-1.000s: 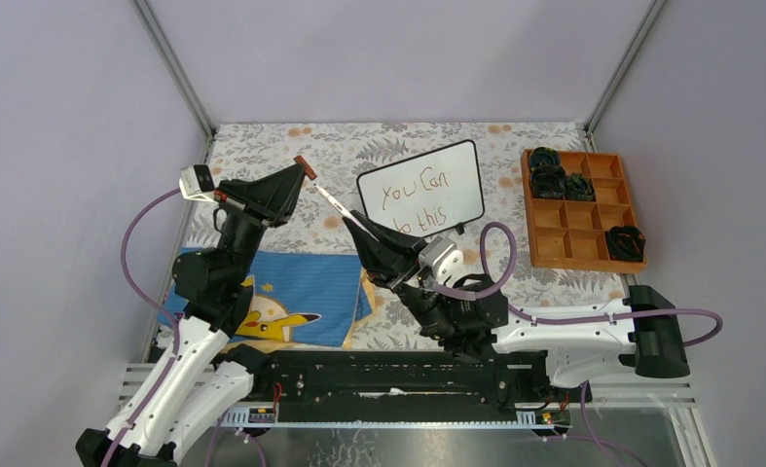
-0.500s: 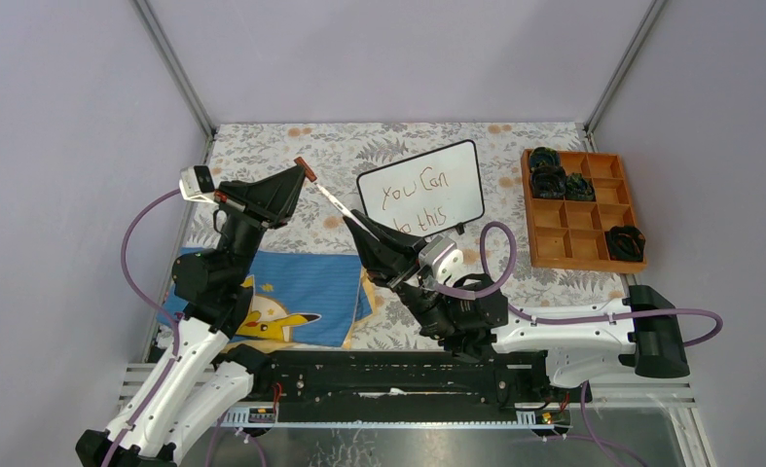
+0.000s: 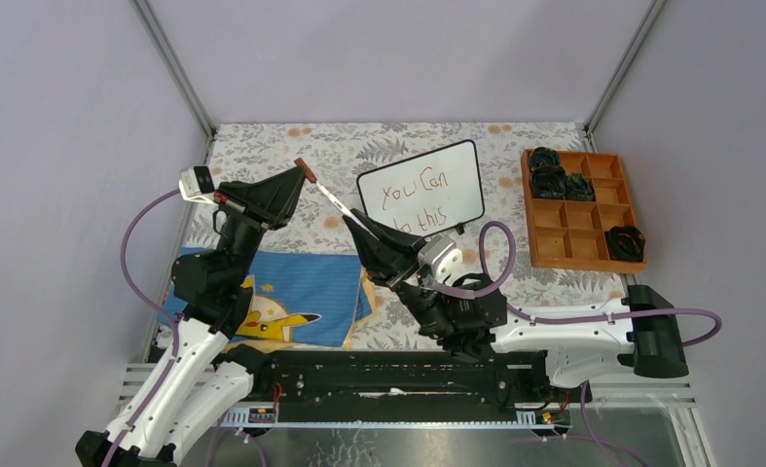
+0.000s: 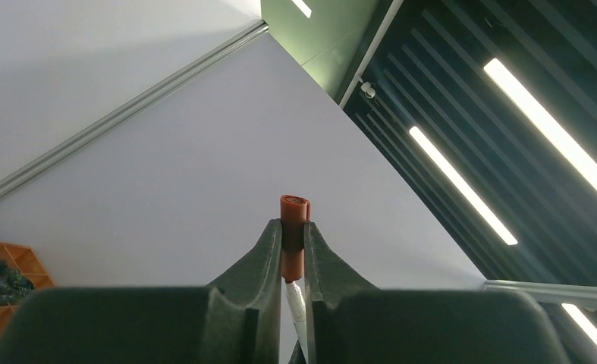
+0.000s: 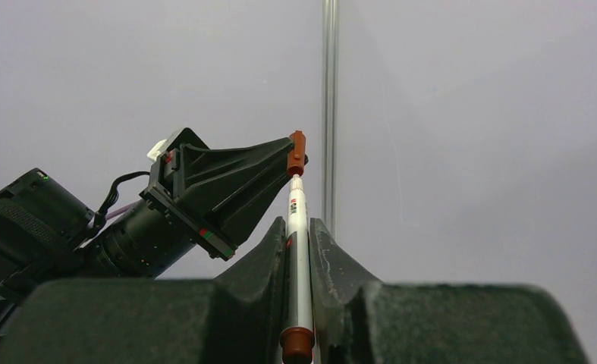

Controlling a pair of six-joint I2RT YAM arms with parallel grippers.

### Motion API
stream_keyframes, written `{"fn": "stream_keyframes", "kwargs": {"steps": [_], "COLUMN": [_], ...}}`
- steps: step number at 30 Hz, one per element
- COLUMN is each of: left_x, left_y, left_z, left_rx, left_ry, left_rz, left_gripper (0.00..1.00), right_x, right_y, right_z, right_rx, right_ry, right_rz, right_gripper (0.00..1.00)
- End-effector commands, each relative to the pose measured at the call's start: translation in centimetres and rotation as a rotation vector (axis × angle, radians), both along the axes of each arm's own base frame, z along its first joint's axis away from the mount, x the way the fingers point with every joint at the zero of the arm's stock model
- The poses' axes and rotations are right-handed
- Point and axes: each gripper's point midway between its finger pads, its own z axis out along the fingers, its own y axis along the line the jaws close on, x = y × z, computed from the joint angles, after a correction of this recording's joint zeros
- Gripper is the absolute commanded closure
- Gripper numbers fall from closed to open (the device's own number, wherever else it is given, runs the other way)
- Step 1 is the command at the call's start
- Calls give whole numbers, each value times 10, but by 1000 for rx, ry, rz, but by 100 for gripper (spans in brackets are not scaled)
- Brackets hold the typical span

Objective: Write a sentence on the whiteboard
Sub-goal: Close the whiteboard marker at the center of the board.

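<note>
The whiteboard [image 3: 454, 167] stands tilted at the back middle of the table. The sentence [image 3: 413, 192] "You Can do this" is on it in reddish-brown, in two lines. My left gripper [image 3: 301, 173] [image 4: 293, 227] is raised left of the board and shut on the reddish-brown marker cap [image 4: 293, 220] [image 5: 297, 153]. My right gripper [image 3: 359, 222] [image 5: 298, 227] is shut on the white marker barrel [image 5: 297, 220] [image 3: 335, 202]. The barrel points up and left, and its tip meets the cap's open end. Both are held in the air, clear of the board.
An orange compartment tray [image 3: 565, 232] with dark items in some cells sits at the right. A blue cartoon cloth [image 3: 296, 292] lies under the left arm. The table has a floral cover [image 3: 262, 146], with grey walls on three sides.
</note>
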Motion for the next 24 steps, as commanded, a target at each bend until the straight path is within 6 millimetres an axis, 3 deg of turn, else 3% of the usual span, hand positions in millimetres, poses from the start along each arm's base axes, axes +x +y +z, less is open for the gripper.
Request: {"fn": "stream_keyframes", "kwargs": {"steps": [1, 24], "left_x": [-10, -16], "left_y": [1, -3], "left_z": [5, 11], "left_rx": [-7, -5], "left_ry": [-42, -62], "left_rz": [-18, -42], "left_gripper": [100, 100], "right_x": [4, 8], "right_y": [-14, -9], "right_z": [29, 31], "right_rx": [105, 96], "right_ry": [1, -25], "right_rz": [-19, -59], "right_gripper": [100, 100]}}
